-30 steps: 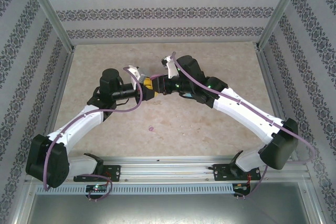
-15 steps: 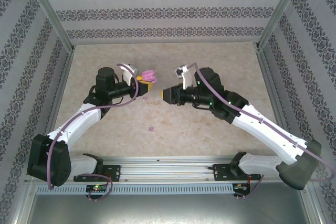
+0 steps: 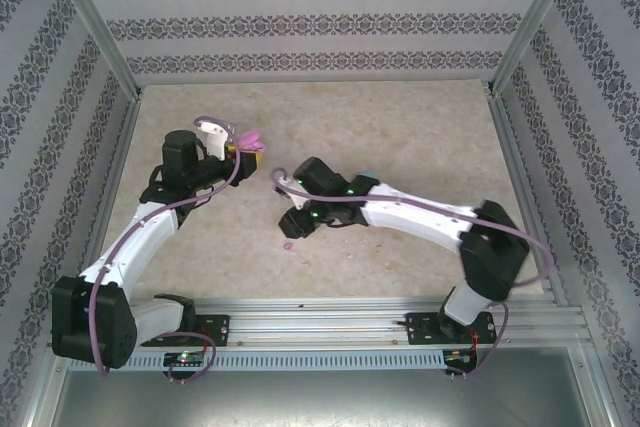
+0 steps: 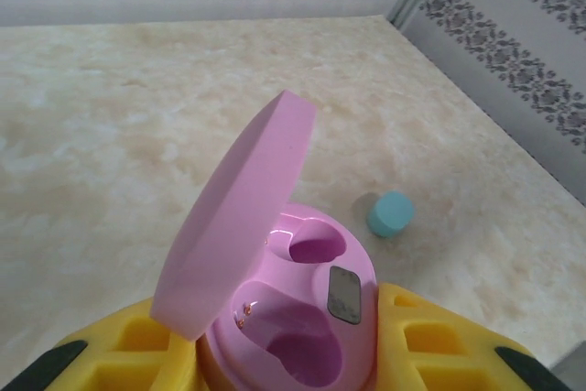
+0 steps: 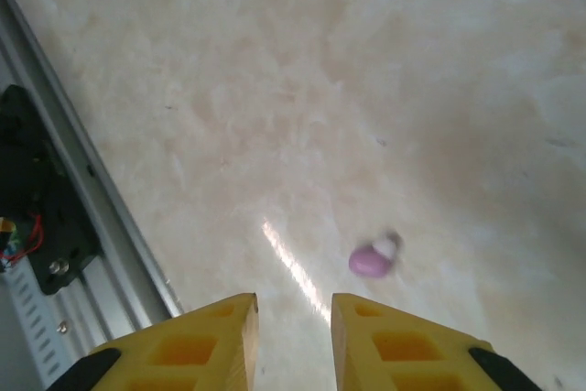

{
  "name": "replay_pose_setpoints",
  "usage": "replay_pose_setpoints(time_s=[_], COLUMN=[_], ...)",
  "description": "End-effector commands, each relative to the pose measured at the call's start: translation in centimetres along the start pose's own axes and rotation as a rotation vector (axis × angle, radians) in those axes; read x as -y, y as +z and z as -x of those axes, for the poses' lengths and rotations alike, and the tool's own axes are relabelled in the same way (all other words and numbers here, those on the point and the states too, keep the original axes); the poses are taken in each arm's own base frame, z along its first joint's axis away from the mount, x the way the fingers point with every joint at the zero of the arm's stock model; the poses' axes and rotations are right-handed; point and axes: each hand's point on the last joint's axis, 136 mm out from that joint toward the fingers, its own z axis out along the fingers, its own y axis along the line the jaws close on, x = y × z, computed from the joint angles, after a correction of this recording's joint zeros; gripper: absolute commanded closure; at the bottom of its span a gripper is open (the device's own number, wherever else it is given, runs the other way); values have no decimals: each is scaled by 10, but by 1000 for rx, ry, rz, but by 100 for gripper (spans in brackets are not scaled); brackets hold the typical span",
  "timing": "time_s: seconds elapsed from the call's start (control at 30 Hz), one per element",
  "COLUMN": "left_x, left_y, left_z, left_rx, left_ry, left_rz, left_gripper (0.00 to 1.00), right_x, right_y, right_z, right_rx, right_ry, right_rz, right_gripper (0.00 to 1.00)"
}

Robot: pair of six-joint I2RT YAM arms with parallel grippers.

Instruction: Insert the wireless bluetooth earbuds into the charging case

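Right end effector [image 5: 294,307], slightly apart, faces pink earbud [image 5: 369,261] ahead; left end effector [image 4: 284,345] clamps pink case [image 4: 238,226].

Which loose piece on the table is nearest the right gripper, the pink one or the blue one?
The pink earbud, lying just ahead of the right gripper, whose jaws stand empty. The blue piece sits farther off, behind it.
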Motion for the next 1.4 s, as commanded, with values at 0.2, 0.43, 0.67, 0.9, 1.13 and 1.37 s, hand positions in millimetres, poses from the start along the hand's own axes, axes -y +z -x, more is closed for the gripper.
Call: replay_pose_setpoints(time_s=[0.2, 0.43, 0.67, 0.9, 1.13, 1.37], left_x=[-22, -25, -26, -25, -23, -22], left_y=[-7, -6, -4, -4, -6, -5], left_z=[-14, -18, -20, -19, -18, -16], left_rx=[-40, -52, -53, -50, -47, -43], left_ry=[-61, -60, -74, -82, -82, -87], left_rz=[90, 97, 90, 86, 85, 76], left_gripper=[79, 80, 80, 79, 79, 79], right_x=[4, 30, 48, 49, 52, 59], right_y=[69, 87, 78, 71, 65, 54], right_z=[-6, -26, -40, -51, -63, -70], right_rx=[-243, -334, -352, -361, -363, -355], right_ry=[-34, 32, 84, 110, 142, 216], right_rz=[110, 101, 71, 64, 33, -36], right_gripper=[79, 80, 80, 80, 81, 79])
